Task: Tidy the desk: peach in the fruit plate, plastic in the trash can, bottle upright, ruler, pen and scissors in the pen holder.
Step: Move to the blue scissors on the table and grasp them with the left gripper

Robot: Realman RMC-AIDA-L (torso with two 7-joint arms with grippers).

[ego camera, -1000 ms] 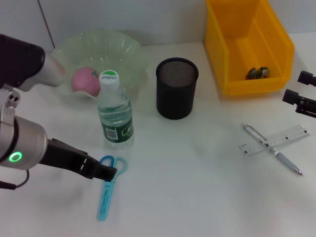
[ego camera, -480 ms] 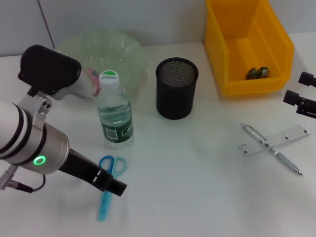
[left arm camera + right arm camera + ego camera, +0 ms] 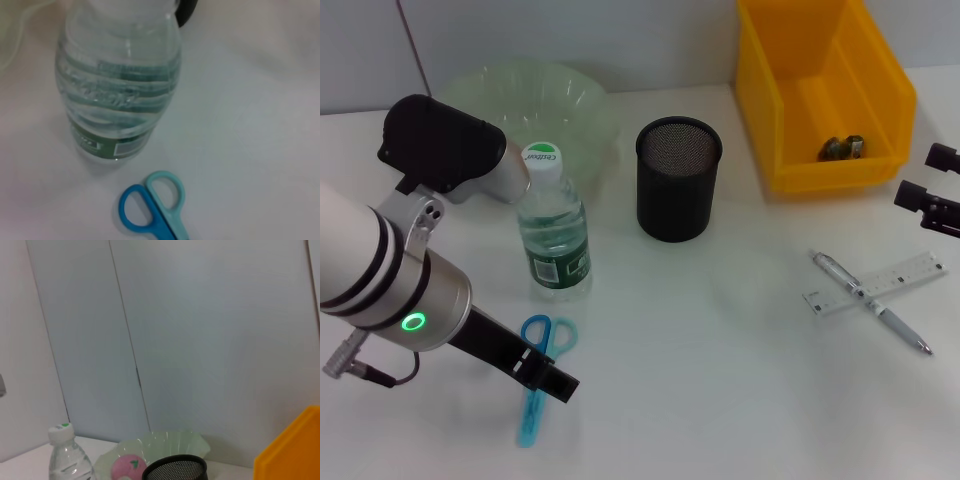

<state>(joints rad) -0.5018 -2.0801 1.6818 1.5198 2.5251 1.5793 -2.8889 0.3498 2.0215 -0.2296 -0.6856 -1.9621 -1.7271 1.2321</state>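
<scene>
scissors (image 3: 542,372) blue/teal | bin (image 3: 820,90) yellow | pen holder (image 3: 677,179) black mesh

You can make out green lettering on the white cap (image 3: 541,156) of the water bottle (image 3: 553,245), but it's too small to read for certain. The bottle's green label (image 3: 560,268) carries a barcode panel you can't decipher. The clear ruler (image 3: 876,284) shows graduation marks, with no numbers legible. Nothing else bears readable text.
</scene>
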